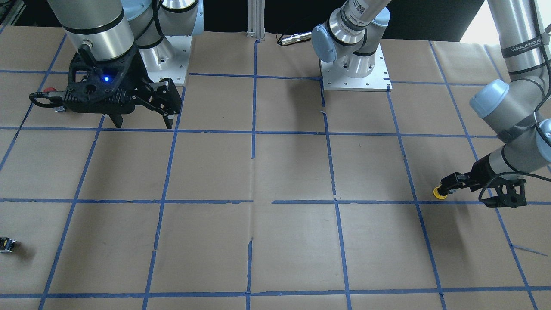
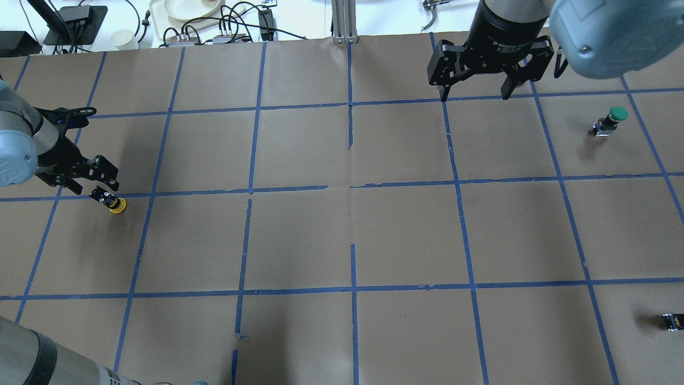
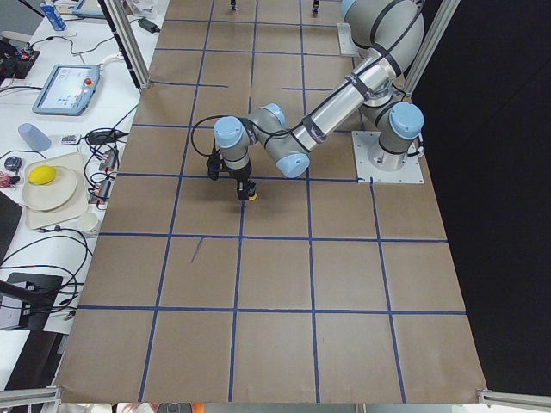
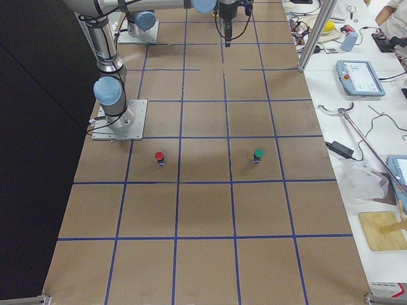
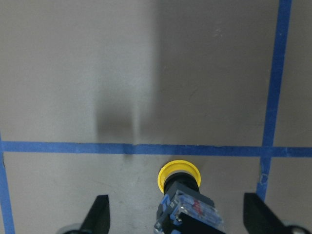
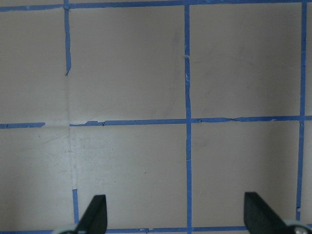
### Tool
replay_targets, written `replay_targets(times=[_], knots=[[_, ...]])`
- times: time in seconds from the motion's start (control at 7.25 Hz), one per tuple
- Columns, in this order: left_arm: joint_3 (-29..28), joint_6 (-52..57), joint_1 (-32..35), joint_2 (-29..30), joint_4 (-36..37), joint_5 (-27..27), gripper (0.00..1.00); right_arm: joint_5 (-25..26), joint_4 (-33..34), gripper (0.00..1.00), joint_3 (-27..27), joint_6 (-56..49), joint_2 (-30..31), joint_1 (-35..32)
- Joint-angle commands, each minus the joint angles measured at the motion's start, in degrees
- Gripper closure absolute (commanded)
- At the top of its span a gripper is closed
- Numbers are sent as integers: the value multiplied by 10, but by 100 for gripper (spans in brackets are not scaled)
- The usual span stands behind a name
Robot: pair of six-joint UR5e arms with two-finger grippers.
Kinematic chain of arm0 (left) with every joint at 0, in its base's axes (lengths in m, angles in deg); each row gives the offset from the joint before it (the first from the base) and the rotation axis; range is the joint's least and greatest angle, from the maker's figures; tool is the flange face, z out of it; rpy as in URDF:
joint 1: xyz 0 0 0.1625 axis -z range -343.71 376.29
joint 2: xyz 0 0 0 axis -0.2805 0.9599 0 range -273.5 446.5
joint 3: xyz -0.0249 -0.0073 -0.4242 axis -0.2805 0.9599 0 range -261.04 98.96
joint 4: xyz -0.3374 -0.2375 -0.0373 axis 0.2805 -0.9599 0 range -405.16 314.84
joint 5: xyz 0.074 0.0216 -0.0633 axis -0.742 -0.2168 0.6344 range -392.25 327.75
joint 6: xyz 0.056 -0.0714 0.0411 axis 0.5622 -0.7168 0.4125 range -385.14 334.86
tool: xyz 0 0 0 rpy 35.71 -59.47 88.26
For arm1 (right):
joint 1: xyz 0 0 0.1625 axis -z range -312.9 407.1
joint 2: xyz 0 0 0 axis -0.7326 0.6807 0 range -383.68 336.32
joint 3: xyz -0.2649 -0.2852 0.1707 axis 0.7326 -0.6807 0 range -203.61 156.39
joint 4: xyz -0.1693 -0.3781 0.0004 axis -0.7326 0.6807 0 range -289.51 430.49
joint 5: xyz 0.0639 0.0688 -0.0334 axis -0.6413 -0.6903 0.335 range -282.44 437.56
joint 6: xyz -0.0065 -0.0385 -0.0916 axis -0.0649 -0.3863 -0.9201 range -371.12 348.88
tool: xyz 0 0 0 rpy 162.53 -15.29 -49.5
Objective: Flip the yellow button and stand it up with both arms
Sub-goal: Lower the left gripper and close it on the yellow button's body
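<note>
The left tool point(image 2: 99, 188) reaches low over the table point(image 2: 299, 240) at the robot's left end, pointing almost straight down. Its two black fingers point(image 5: 100, 217) stand wide apart. Between them, touching neither finger in the left wrist view, is the yellow button point(image 5: 183, 195). Its round yellow cap points away from the tool and its dark blocky body is nearer the tool. The cap sits close to the table, just short of a blue tape line point(image 5: 146, 147) that crosses ahead of it. Whether the button rests fully on its side or leans on its cap cannot be told. The left arm point(image 3: 284, 146) stretches out from its base plate in a long bend, with pale blue caps at its joints. Well apart from all this, at the table's other end, the right tool point(image 2: 473, 96) hangs above the table. Its fingers point down and are spread apart, with nothing between them, and a blue light glows on its black body in the front-facing view. Its wrist view shows only brown paper and crossed tape lines. A green button point(image 2: 612, 120) stands near the right tool, toward the table's right edge. A red button point(image 4: 159, 157) stands two squares over, nearer the right arm's base. A small black block point(image 2: 672, 321) lies alone near the right edge, on the robot's side of the green button.
</note>
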Motion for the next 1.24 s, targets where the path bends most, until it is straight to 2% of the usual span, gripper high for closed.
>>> replay_targets(times=[0.0,0.28,0.41,0.69,1.1], knots=[[1,-9,-1,-4,-3,-1,15,-1,0,0,0,0,1,0],[1,-36,0,-3,-3,0,20,0,0,0,0,0,0,0],[1,-40,0,-4,-4,-2,35,0,0,0,0,0,1,0],[1,-40,0,-4,-13,-2,46,0,-1,0,0,0,1,0],[1,-40,0,-2,-18,-3,47,0,-1,0,1,0,0,0]])
